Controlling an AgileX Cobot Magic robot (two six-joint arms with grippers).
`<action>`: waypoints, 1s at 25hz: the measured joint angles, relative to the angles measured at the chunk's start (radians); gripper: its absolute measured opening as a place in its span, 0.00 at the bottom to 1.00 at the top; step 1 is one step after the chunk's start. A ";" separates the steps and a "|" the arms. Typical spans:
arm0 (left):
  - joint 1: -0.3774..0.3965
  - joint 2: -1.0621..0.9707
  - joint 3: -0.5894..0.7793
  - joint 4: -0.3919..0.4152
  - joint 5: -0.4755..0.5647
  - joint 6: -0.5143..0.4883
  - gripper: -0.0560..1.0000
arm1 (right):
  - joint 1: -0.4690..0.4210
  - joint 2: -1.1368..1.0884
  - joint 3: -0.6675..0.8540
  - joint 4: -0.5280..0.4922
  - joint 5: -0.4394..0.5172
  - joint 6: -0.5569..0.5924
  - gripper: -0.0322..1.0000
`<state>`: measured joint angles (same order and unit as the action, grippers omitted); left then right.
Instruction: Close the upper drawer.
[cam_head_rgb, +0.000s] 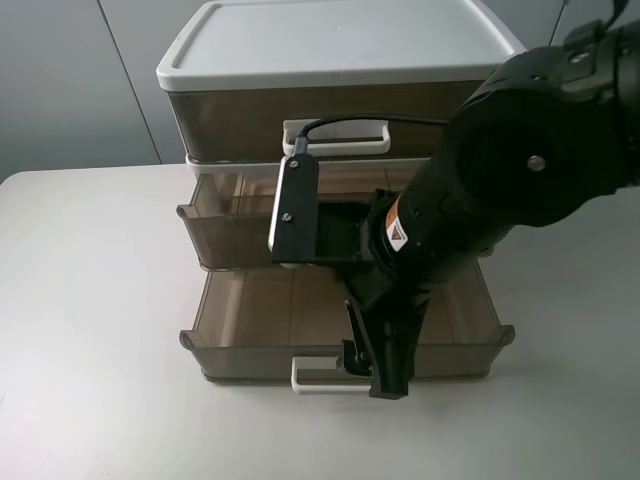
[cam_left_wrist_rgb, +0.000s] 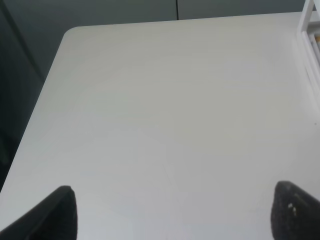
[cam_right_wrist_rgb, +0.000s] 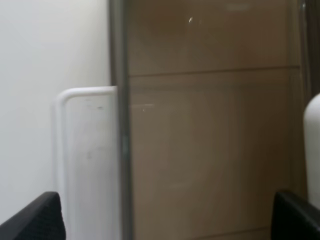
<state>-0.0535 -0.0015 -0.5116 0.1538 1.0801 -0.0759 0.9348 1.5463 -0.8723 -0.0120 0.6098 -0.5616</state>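
Your right hand (cam_head_rgb: 385, 372), fingers spread wide and empty, hangs at the loop handle (cam_head_rgb: 318, 380) of the upper drawer. It is placed, I judge, to push the upper drawer (cam_head_rgb: 225, 235), which is pulled partway out beneath your arm. Your left hand (cam_left_wrist_rgb: 175, 215), likewise spread and empty, hovers over bare bench (cam_left_wrist_rgb: 165, 100).

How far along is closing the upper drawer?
Done: nothing; the upper drawer stands partly open. In hand: the open right gripper is at the front of the upper drawer, by its white handle; the left gripper hangs over table. Left: push the upper drawer in.
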 joint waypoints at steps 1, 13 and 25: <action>0.000 0.000 0.000 0.000 0.000 0.000 0.76 | -0.009 0.000 0.000 -0.011 -0.018 0.000 0.64; 0.000 0.000 0.000 0.000 0.000 0.000 0.76 | -0.099 0.033 -0.015 -0.111 -0.121 0.000 0.64; 0.000 0.000 0.000 0.000 0.000 0.000 0.76 | -0.104 0.060 -0.087 -0.095 -0.002 0.044 0.64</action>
<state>-0.0535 -0.0015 -0.5116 0.1538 1.0801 -0.0759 0.8311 1.6066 -0.9595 -0.1075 0.6080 -0.5175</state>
